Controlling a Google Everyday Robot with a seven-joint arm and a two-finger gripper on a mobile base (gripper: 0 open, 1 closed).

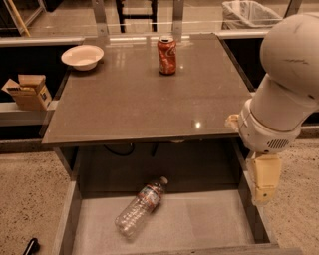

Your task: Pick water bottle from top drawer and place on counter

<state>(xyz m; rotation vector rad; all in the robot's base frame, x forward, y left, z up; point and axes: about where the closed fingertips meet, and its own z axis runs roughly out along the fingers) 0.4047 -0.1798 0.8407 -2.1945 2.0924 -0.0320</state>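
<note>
The water bottle (140,206) lies on its side on the pale liner of the open top drawer (70,219), left of centre, cap pointing up and right toward the counter. The counter (144,99) is the glossy grey-brown top above the drawer. My arm (289,84) comes in from the right. The gripper (264,182) hangs as a cream part over the drawer's right wall, well to the right of the bottle and apart from it.
An orange-red soda can (167,55) stands at the counter's back middle. A white bowl (82,56) sits at its back left corner. A cardboard box (29,91) is on a ledge to the left. A bin (250,14) stands at the back right. Speckled floor lies on both sides.
</note>
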